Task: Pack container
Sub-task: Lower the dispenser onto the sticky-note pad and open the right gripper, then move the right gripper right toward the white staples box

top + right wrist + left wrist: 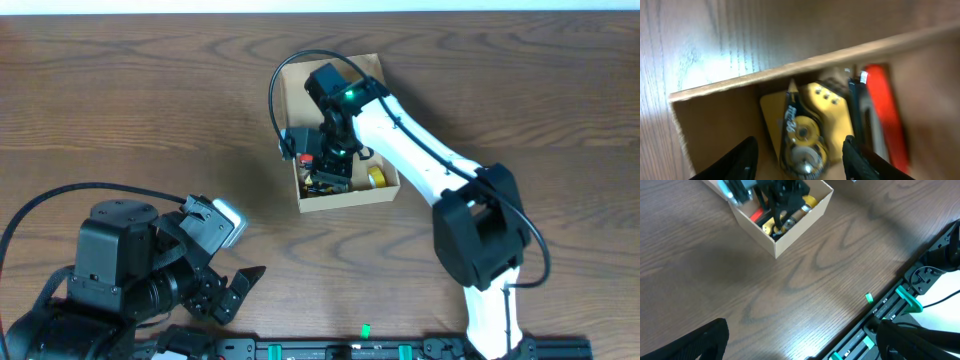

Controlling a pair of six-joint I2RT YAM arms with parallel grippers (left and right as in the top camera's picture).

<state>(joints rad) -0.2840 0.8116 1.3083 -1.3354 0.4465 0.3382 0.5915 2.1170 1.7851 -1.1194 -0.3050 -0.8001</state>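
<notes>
The container (345, 200) is a tan cardboard box, open at the top, at the table's middle back. It also shows in the left wrist view (795, 235) and the right wrist view (715, 125). My right gripper (335, 150) reaches down inside it. In the right wrist view its fingers (797, 165) are open, with a yellow tape dispenser (802, 132) lying between them, untouched. A red item (885, 115) and a thin black item lie beside it. My left gripper (235, 290) is open and empty, near the front left, far from the container (805, 352).
A black rail with green clips (365, 329) runs along the table's front edge and shows in the left wrist view (869, 298). Bare wooden tabletop lies between the container and the left arm. The right arm's white link (420, 150) crosses the container's right side.
</notes>
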